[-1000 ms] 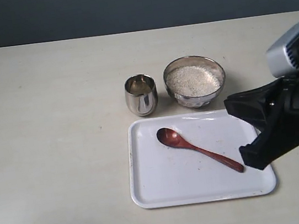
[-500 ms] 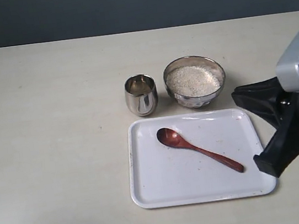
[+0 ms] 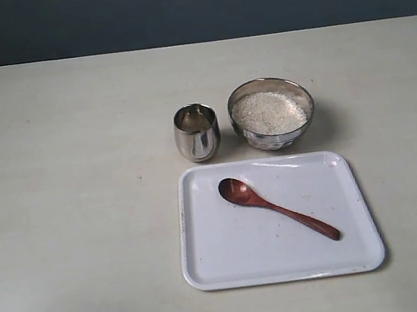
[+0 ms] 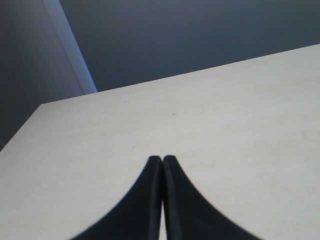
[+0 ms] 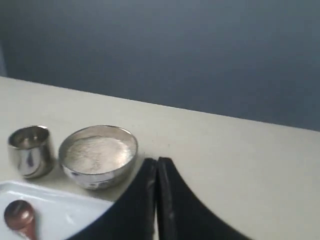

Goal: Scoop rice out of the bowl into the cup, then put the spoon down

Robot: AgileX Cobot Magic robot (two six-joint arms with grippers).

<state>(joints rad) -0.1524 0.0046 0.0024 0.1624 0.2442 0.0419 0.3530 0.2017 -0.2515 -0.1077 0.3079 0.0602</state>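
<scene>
Rice (image 3: 269, 112) lying white and loose in the bowl (image 3: 277, 141), filling much of it to below the rim. Bowl standing upright on the bench (image 3: 65, 184), at the far side of the tray (image 3: 208, 265), close to the tray's edge but apart from it. Cup (image 3: 197, 133) upright just beside the bowl, on the side toward the left arm, with a narrow gap between the two; contents too small and too full of reflections to make out. Spoon (image 3: 276, 208) resting flat on the white tray, oval bowl facing up and pointing toward the cup, slim handle running diagonally toward the tray's near corner on the right arm's side. A few tiny specks scattered over the tray floor.

Left claw (image 4: 162, 159) closed, both black fingertips pressed together, nothing between them, held above bare bench with only the pale surface and the dark wall beyond it. Right claw (image 5: 156, 161) likewise closed and holding nothing, tips touching, raised off the bench and well apart from the spoon, with bowl, cup and a corner of the tray visible beyond it.
</scene>
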